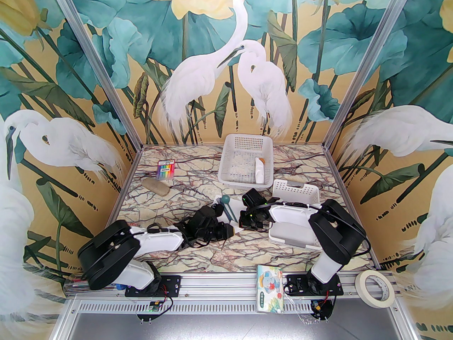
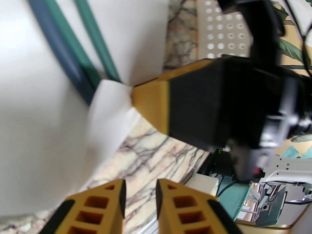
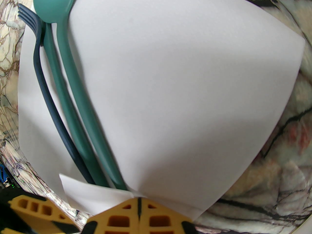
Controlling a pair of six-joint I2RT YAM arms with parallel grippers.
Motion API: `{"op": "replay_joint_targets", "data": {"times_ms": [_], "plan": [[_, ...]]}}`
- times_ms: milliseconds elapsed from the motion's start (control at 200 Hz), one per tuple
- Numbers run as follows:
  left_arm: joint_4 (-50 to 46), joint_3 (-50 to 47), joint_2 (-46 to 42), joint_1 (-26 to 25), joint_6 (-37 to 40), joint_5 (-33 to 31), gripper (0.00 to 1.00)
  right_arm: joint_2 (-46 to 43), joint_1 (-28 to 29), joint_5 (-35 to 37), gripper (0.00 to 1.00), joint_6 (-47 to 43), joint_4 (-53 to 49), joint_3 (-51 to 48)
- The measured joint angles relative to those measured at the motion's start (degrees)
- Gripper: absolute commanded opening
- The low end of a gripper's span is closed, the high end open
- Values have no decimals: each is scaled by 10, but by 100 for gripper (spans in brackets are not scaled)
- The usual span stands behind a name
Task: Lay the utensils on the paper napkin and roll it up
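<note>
The white paper napkin (image 3: 182, 94) lies on the marble table, one side folded over the utensils. A teal spoon (image 3: 53, 4), a dark fork (image 3: 36, 57) and another teal handle (image 3: 63, 101) stick out from under the fold. My right gripper (image 3: 139, 200) is shut on the napkin's near corner and holds it over the handle ends. From the left wrist, that right gripper (image 2: 150, 103) pinches the napkin (image 2: 36, 118) just ahead. My left gripper (image 2: 140, 196) stands narrowly open over bare marble, holding nothing. From above, the spoon (image 1: 225, 200) and napkin (image 1: 218, 201) lie between both grippers.
A white basket (image 1: 246, 147) at the back holds a paper-wrapped, orange-tipped utensil (image 1: 260, 170). A second basket (image 1: 295, 190) and a white tray (image 1: 290, 232) sit under the right arm. Markers (image 1: 165, 170) and a stone (image 1: 157, 187) lie back left. Tissue pack (image 1: 269, 287) and tape roll (image 1: 374, 289) rest on the front rail.
</note>
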Motion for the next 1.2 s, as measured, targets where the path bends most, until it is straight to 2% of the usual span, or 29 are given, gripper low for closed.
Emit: {"op": "replay_joint_targets", "data": {"times_ms": [295,1200], "plan": [[47,12,47,9,-16,7,27,2,0,0,5,-2,-3,3],[75,0,63,19,-61,6,28,11,1,0,6,-6,-25,21]]}}
